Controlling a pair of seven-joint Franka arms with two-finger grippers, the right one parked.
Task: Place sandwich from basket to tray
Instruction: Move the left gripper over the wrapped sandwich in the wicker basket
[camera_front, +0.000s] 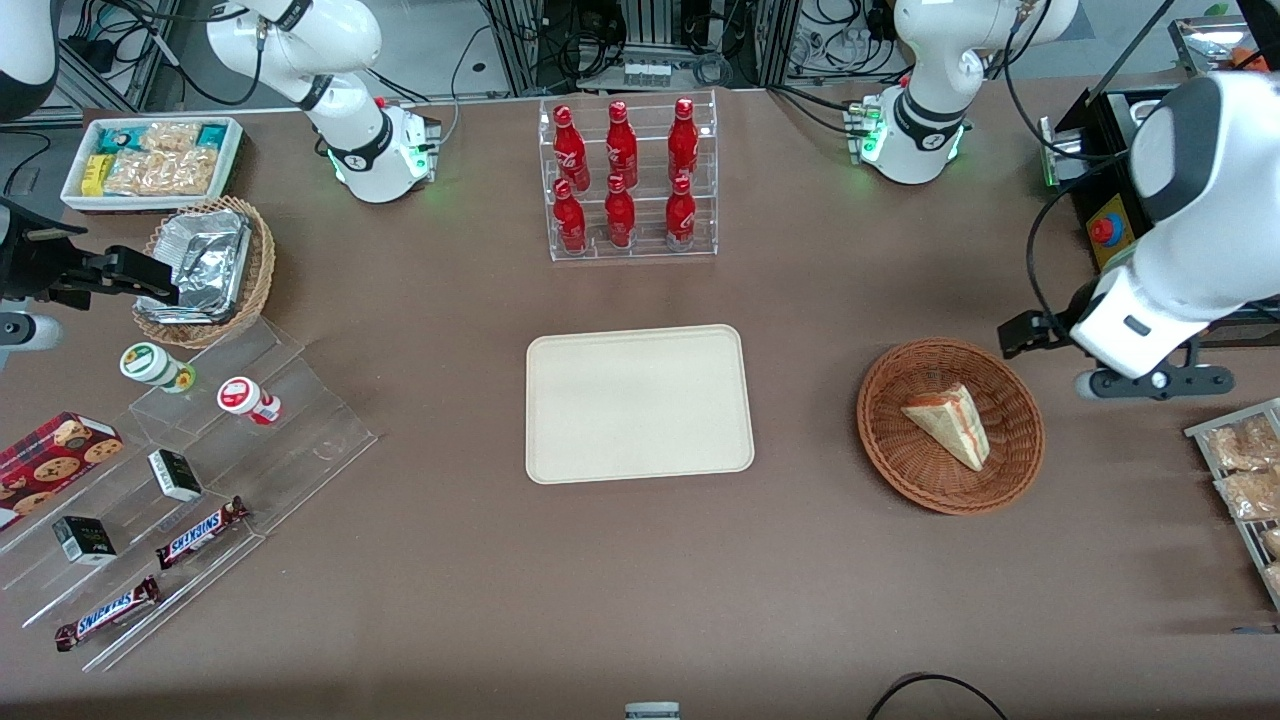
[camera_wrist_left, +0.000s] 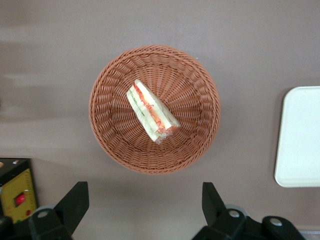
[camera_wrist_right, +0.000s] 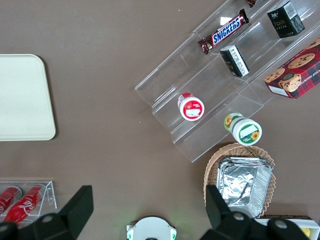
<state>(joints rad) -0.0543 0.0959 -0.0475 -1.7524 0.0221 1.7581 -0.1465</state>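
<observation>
Wicker basket (camera_wrist_left: 154, 109) holds sandwich (camera_wrist_left: 151, 111); wrist view shows tool (camera_wrist_left: 145, 205) spread.

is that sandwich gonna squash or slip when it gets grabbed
Probably squashes: the sandwich looks like soft bread with layered filling. Its glossy edge suggests a wrap, so maybe slippery. The open end effector hovers above the basket.

Your black-fingered gripper (camera_wrist_left: 142, 210) was spread wide above a reddish-brown woven basket (camera_front: 1020, 440); sandwich (camera_front: 950, 424) was pale with red-green stripes, tray (camera_front: 638, 403) plain cream.
</observation>
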